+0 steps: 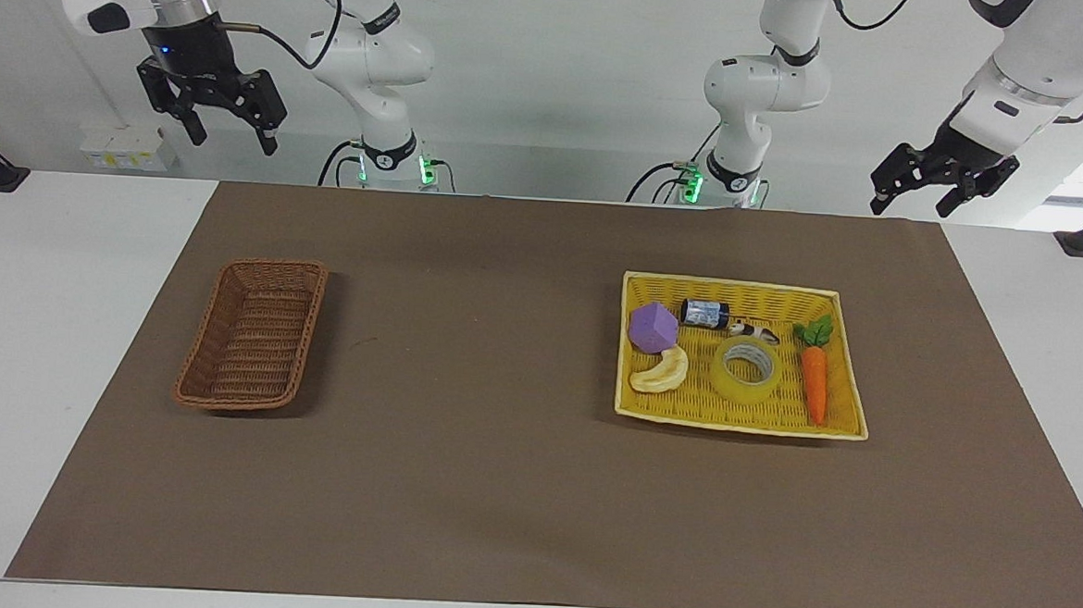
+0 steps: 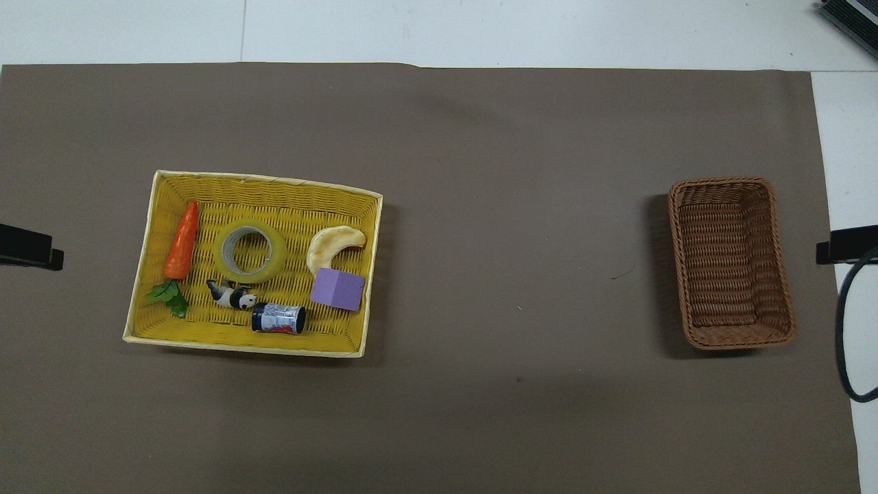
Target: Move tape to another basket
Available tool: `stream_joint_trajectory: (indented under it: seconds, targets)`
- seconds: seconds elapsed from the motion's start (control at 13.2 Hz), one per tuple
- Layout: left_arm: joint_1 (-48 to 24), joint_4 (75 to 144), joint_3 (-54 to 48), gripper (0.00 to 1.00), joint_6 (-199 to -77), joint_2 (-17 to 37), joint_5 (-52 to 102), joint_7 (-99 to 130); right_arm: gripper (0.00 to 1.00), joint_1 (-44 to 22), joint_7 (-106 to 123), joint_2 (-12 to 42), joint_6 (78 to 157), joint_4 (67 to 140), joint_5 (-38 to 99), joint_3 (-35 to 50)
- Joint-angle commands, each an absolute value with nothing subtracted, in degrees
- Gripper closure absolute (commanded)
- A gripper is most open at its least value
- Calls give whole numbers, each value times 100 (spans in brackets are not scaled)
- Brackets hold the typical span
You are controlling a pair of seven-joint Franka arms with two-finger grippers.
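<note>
I count two baskets: the brown wicker basket [image 1: 252,335] toward the right arm's end, holding nothing, and a yellow tray [image 1: 848,385] toward the left arm's end holding six things. These are one tape [image 1: 747,369] lying flat mid-tray, one carrot [image 1: 813,381], banana toy [image 1: 659,371], purple block [image 1: 652,327], panda figure [image 1: 751,331] and small can [image 1: 705,313], whose label I cannot read. Both the left gripper [image 1: 911,192] and right gripper [image 1: 231,134] hang raised with fingers spread, gripping nothing.

Yellow tape [image 1: 747,370] lies flat in tray; brown wicker basket [image 1: 252,335] sits empty.
</note>
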State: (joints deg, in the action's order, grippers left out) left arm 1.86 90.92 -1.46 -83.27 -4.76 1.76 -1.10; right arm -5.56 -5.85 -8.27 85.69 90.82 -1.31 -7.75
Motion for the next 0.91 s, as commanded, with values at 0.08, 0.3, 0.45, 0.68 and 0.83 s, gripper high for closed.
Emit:
stream_joint_trajectory:
  seconds: [0.08,0.3,0.45,0.68,0.83]
  targets:
    - [237,8974,-149,0,-8165,-457,185,-132,0,-501,-466,-782,8473,8991,-141,-747]
    - [193,8974,-149,0,-8174,-457,185,-114,0,-501,-466,-782,8473,8991,-141,-747]
    - [185,8991,-158,0,-8165,-466,185,-88,0,-501,-466,-782,8473,8991,-141,-747]
    - [150,9787,-158,0,-8533,-903,185,-105,0,-501,-466,-782,8473,8991,-141,-747]
    - [149,10378,-158,0,-8946,-1264,185,-105,0,-501,-466,-782,8473,8991,-141,-756]
